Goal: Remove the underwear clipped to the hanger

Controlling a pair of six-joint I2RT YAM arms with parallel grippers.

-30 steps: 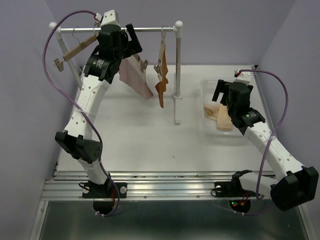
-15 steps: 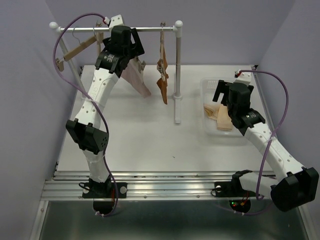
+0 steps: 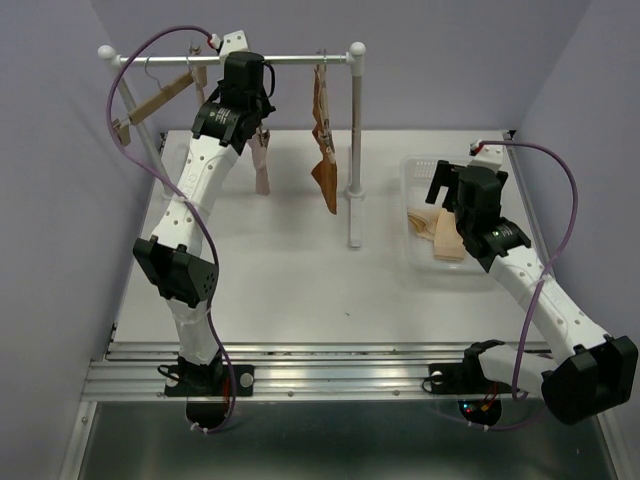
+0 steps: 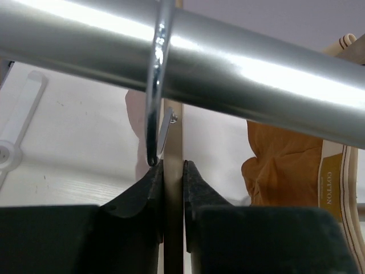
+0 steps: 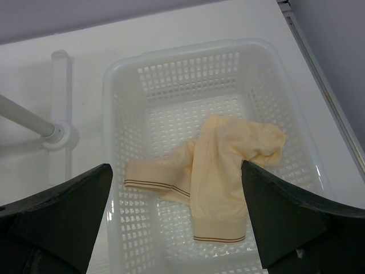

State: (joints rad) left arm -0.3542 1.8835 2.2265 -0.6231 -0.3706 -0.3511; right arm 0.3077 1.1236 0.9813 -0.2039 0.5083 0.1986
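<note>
Pink underwear [image 3: 262,165] hangs from a wooden hanger [image 4: 173,131] on the rail [image 3: 300,58]. In the left wrist view that hanger is edge-on, and my left gripper [image 4: 173,166] is shut on it just below its metal hook [image 4: 155,85]. Rust brown underwear [image 3: 326,175] hangs from a second hanger to the right, also seen as rust brown underwear [image 4: 279,165] in the left wrist view. Cream underwear [image 5: 228,171] lies crumpled in the white basket [image 5: 171,54]. My right gripper [image 5: 176,165] hovers open above it, holding nothing.
An empty wooden hanger [image 3: 150,100] hangs tilted at the rail's left end. The rack's right post [image 3: 355,150] stands between the hanging clothes and the basket [image 3: 415,170]. Purple walls close in left, right and back.
My left gripper moved down and shut on the pink underwear's hanger. The pink underwear turned edge-on and hangs narrower. The right arm has not moved.
</note>
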